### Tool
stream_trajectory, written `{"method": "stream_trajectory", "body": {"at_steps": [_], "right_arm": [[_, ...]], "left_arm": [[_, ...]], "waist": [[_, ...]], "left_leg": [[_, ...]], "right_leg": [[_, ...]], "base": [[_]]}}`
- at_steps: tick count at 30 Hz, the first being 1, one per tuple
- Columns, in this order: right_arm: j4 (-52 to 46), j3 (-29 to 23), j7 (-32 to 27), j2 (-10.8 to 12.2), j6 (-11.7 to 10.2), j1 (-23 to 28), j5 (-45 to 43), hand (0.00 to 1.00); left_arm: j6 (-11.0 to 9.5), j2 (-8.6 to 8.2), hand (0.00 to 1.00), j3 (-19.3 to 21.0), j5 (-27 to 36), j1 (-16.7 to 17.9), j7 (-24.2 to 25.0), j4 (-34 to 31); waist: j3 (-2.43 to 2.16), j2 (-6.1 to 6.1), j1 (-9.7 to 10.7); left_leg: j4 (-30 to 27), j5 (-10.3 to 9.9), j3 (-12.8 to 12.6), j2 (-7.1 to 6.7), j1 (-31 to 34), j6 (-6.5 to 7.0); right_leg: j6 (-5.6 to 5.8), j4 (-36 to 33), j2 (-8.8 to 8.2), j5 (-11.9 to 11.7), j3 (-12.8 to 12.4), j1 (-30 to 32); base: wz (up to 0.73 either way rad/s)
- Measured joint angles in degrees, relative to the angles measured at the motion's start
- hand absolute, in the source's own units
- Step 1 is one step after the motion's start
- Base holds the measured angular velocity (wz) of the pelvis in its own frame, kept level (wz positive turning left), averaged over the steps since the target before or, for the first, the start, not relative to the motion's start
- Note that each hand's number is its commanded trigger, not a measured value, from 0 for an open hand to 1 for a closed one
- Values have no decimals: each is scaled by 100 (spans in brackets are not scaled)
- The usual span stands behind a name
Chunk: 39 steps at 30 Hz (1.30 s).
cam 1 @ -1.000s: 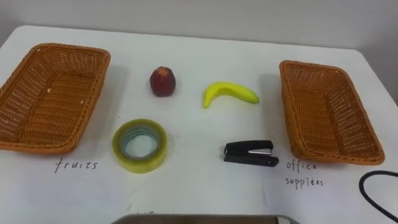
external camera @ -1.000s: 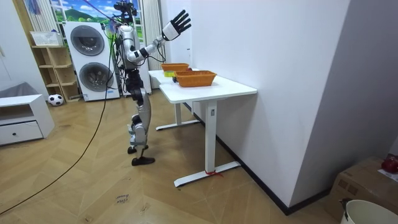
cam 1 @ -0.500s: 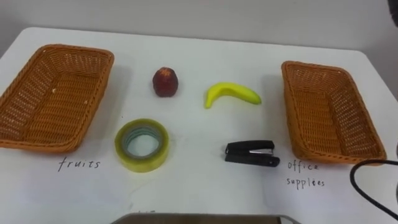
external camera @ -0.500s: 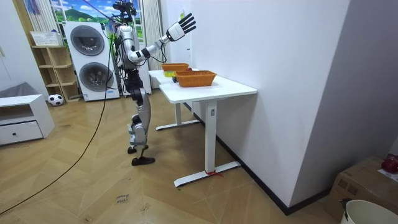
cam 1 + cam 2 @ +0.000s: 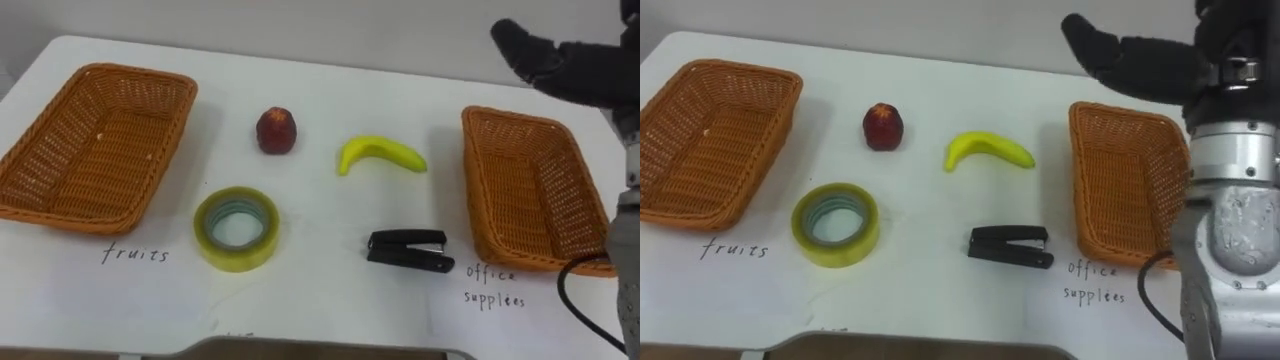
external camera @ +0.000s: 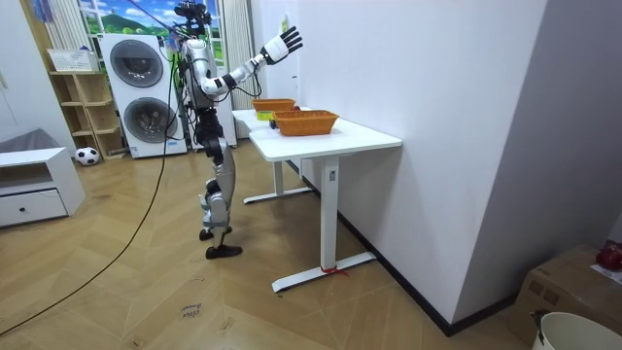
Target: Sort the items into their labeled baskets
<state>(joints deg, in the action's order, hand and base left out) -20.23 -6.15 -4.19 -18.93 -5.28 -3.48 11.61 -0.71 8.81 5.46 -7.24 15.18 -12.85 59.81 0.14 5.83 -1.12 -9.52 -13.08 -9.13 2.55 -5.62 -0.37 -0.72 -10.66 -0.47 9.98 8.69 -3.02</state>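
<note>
The white surface [image 5: 320,310] carries two wicker baskets, both empty. The left basket [image 5: 95,150] lies at the left edge, the right basket [image 5: 540,190] at the right edge. Handwritten labels [image 5: 135,254] are marked on the surface in front of each basket.

Four items lie between the baskets, all clear of them and of each other:
- A red fruit [image 5: 276,130] stands toward the far edge, left of centre.
- A banana [image 5: 382,155] lies just right of it, with its curve arched toward the far edge.
- A roll of tape [image 5: 237,260] lies flat near the left basket's near right corner.
- A black stapler [image 5: 408,250] lies closed (as far as can be told), near the right basket's near left corner.

The right hand [image 5: 545,60] is held in the air above the far right corner of the surface, beyond the right basket, and nothing is held in it. In the left eye view it is cut off by the top and right edges. In the right eye view the forearm covers the right side of the right basket. The fingers [image 6: 288,39] are seen spread and straight in the room view.

In the room view the robot is seen upright at the end of the surface on the room view's left. The small items there are largely hidden behind the baskets.
</note>
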Motion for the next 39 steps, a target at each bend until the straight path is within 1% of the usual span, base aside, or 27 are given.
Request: {"method": "stream_trajectory", "body": {"at_steps": [2, 6, 9, 11, 12, 13, 14, 18, 21, 23, 25, 29, 30, 32, 37, 39], "right_arm": [[115, 100, 277, 0, 132, 0, -126, 0], [218, 103, 574, 0, 345, 0, -123, 0], [386, 172, 703, 0, 373, 1, -238, 0], [480, 309, 862, 0, 417, 2, -590, 0], [505, 342, 926, 0, 418, 2, -681, 0], [572, 411, 1055, 0, 428, 2, -812, 0], [603, 479, 1181, 0, 498, 2, -934, 0], [692, 602, 1584, -1, 636, 3, -1335, 0], [828, 666, 1860, -78, 664, 11, -1473, 0], [978, 729, 1977, -120, 668, 34, -1578, 0], [1114, 740, 2073, -121, 679, 72, -1660, 0], [1244, 743, 2272, -120, 903, 279, -1848, 0], [1287, 742, 2307, -120, 923, 279, -1885, 0], [1342, 743, 2495, -120, 1111, 313, -1977, 0], [1345, 772, 2824, -120, 1290, 324, -2239, 0], [1347, 785, 2952, -120, 1304, 358, -2344, 0]], "left_arm": [[0, 1, 0, -6, 1, -44, -3, 0], [31, 1, 0, -8, 26, -66, -7, -1], [77, 4, 0, -4, 26, -57, -17, -1], [87, 15, 0, 6, 16, -68, -15, -5], [97, 18, 0, 7, 15, -77, -10, -13], [111, 26, 0, 7, 16, -112, 8, -20], [121, 35, 0, 7, 15, -148, 32, -23], [152, 63, 0, 3, 14, -207, 136, -102], [151, 105, 0, 3, -3, -222, 218, -138], [150, 125, 0, -3, 1, -226, 229, -145], [150, 126, 0, -9, 16, -218, 229, -145], [171, 125, 0, -3, 40, -244, 228, -141], [181, 125, 0, -1, 40, -255, 228, -141], [222, 125, 0, 1, 41, -295, 228, -141], [330, 126, 0, 3, 40, -324, 228, -149], [331, 126, 0, -2, 41, -327, 228, -195]], "waist": [[1, 2, -46], [3, -2, -77], [12, -15, -90], [20, -26, -92], [17, -21, -93], [27, -37, -95], [25, -34, -96], [24, -40, -110], [7, -20, -106], [-17, 15, -118], [-15, 26, -111], [-17, 35, -189], [-17, 35, -205], [-13, 30, -245], [-11, 25, -333], [-11, 26, -371]], "left_leg": [[14, 0, 12, 0, 3, 0], [23, -1, 43, -1, 8, 1], [8, 0, 57, -2, -4, 1], [8, 0, 58, -6, 2, 0], [7, 0, 58, -6, 3, 0], [6, 0, 58, -7, 3, 0], [4, 0, 59, -8, 3, 1], [-7, 0, 65, -8, 1, 1], [-7, 0, 93, -11, 1, 1], [-6, 0, 112, -13, -12, 1], [-4, 0, 120, -15, -49, 1], [8, 0, 132, -21, -112, 1], [8, 0, 132, -21, -110, 1], [8, 0, 135, -21, -109, 2], [24, -2, 145, -9, -109, 4], [29, -2, 148, -7, -107, 4]], "right_leg": [[0, -1, 2, -2, 7, -2], [0, 3, 3, -3, 31, -7], [0, 10, -3, -3, 65, -38], [0, 17, -7, -3, 69, -31], [0, 17, -8, -3, 72, -30], [0, 16, -10, -3, 75, -30], [0, 14, -10, -3, 75, -28], [0, 8, -11, -3, 72, -8], [0, 11, -12, -3, 83, -12], [1, 15, -12, -3, 90, -31], [4, 37, -11, -6, 91, -76], [17, 99, -8, -17, 86, -194], [19, 99, -7, -19, 81, -189], [18, 93, -7, -21, 80, -185], [2, 91, 10, -32, 69, -178], [1, 94, 14, -33, 71, -177]], "base": [[0], [3], [4], [0], [0], [0], [0], [0], [0], [0], [0], [1], [0], [0], [0], [0]]}}
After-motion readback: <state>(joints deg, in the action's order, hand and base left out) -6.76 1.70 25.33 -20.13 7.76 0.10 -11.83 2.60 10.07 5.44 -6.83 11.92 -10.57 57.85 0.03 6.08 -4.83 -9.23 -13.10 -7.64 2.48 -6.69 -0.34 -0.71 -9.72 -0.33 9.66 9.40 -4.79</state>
